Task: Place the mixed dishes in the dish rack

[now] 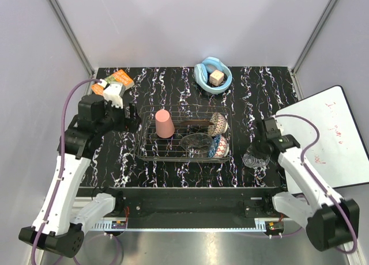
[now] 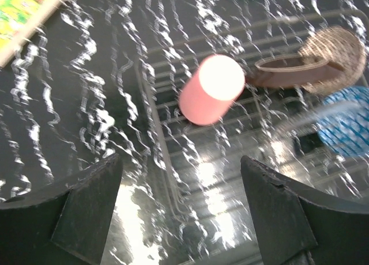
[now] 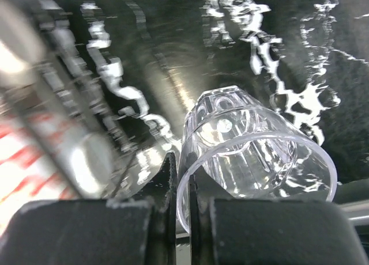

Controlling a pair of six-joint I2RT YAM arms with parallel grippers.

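Note:
The wire dish rack (image 1: 183, 159) sits mid-table. Inside it the pink cup (image 1: 164, 123) lies at the left. The tan-brown patterned bowl (image 1: 215, 123) stands on its side at the right, with the clear glass bowl (image 1: 196, 142) and the small blue patterned bowl (image 1: 219, 146) in front of it. My left gripper (image 1: 134, 122) hovers open at the rack's left rim, nothing between its fingers. In its wrist view the pink cup (image 2: 210, 89) and the blue bowl (image 2: 346, 127) lie ahead. My right gripper (image 3: 183, 167) is shut on the rim of the clear glass cup (image 3: 248, 144), just right of the rack (image 1: 253, 159).
A light-blue bowl holding a tan cube (image 1: 213, 76) stands behind the rack. An orange-green book (image 1: 115, 79) lies at the back left, close to my left arm. A whiteboard (image 1: 328, 135) leans at the table's right edge.

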